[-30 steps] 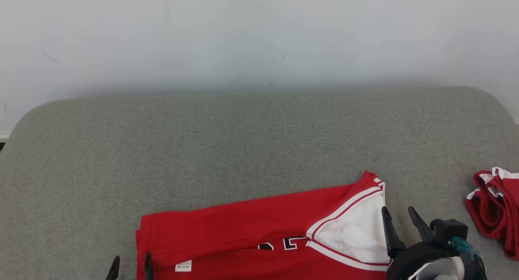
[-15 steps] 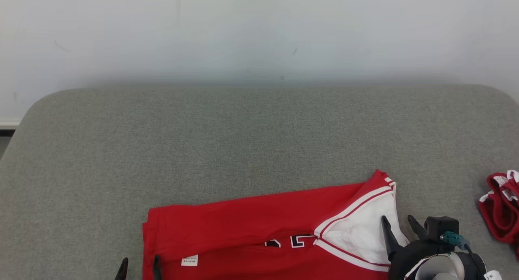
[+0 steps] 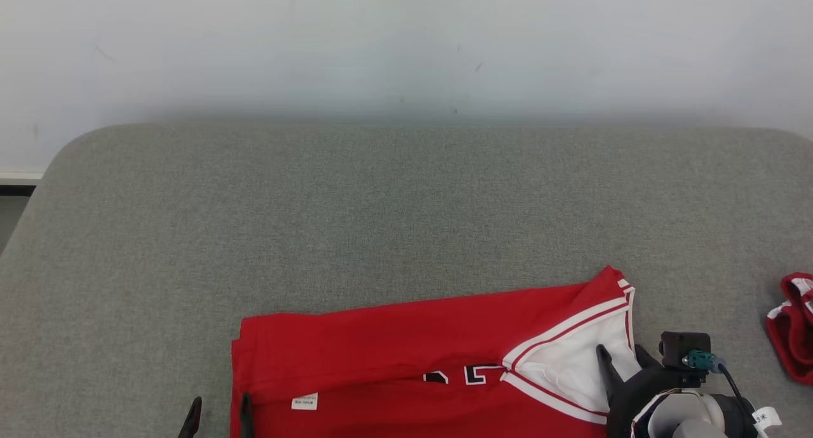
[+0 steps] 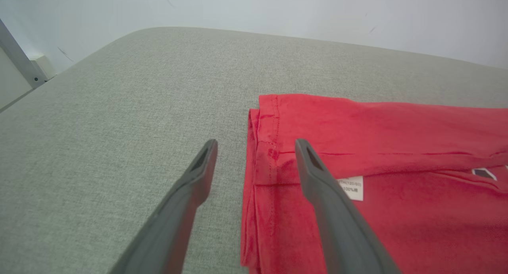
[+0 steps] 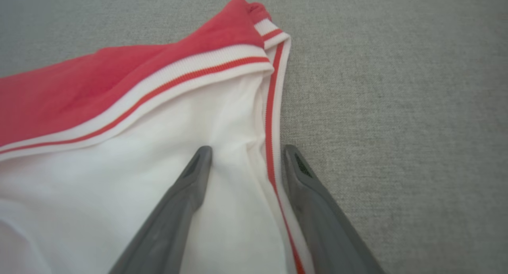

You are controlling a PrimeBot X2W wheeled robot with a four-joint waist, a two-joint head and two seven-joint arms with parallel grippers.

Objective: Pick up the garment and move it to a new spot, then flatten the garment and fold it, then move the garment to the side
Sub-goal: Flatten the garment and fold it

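1. At the lower left we see the left gripper (image 3: 218, 418), its fingers spread wide and holding nothing. One finger is over the grey pad (image 3: 381, 203) and the other over the garment (image 3: 406, 349), whose left edge lies between them
2. The garment lies folded on the near part of the pad, red side up. A small white tag (image 3: 304, 401) sits near its left edge, and bits of black-and-white lettering show further right
3. Its right end opens onto white cloth, edged with white-and-red bands
4. The right gripper (image 3: 619, 352) is at that end, fingers apart and gripping nothing. One finger is over the white cloth, the other just outside the striped edge
5. At the far right lies a second red-and-white bundle (image 3: 791, 327) — well apart from the garment
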